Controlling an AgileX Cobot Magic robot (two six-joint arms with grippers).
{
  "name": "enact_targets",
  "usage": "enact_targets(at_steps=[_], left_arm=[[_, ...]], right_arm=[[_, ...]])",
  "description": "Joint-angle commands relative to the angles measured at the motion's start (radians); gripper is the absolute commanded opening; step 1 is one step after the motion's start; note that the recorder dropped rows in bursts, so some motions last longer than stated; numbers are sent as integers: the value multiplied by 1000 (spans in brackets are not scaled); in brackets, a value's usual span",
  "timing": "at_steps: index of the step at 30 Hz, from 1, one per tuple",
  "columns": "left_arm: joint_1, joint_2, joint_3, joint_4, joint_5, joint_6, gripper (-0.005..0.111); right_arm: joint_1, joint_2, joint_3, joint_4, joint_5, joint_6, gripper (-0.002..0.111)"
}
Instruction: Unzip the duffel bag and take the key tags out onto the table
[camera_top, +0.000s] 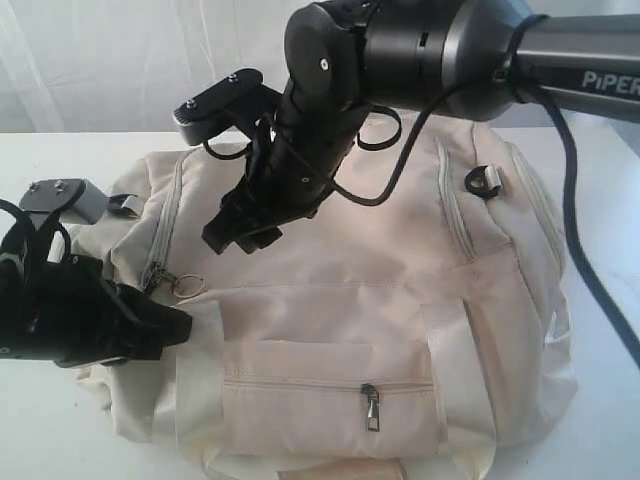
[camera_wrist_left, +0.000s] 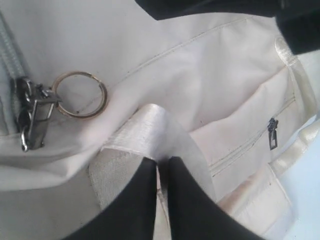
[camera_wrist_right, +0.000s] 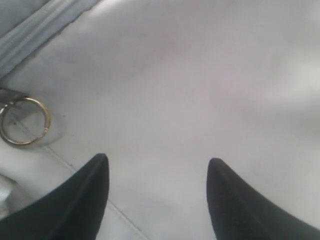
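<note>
The cream duffel bag (camera_top: 360, 300) lies on the white table (camera_top: 40, 430), its zippers closed. My left gripper (camera_top: 185, 325) (camera_wrist_left: 164, 161) is at the bag's left end, shut on a raised fold of pale webbing strap (camera_wrist_left: 150, 125). Just beyond it lies a metal zipper pull (camera_wrist_left: 32, 117) with a brass ring (camera_top: 190, 286) (camera_wrist_left: 80, 94) (camera_wrist_right: 24, 121). Over the bag's upper left panel my right gripper (camera_top: 225, 240) (camera_wrist_right: 157, 162) hangs open, with only plain fabric between its fingers. The key tags are out of view.
The front pocket's zipper pull (camera_top: 371, 405) (camera_wrist_left: 272, 132) sits low on the bag's front. A small black loop (camera_top: 483, 181) lies on the bag's upper right. The right arm's cable (camera_top: 575, 230) hangs across the bag's right side.
</note>
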Motion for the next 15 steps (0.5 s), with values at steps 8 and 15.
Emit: enact_targets(at_steps=[8, 15], left_arm=[[-2, -98, -51, 197, 17, 96, 0], [84, -228, -58, 636, 10, -298, 0]], right_arm=[[-16, -4, -6, 4, 52, -12, 54], [-16, -4, -6, 4, 51, -12, 54]])
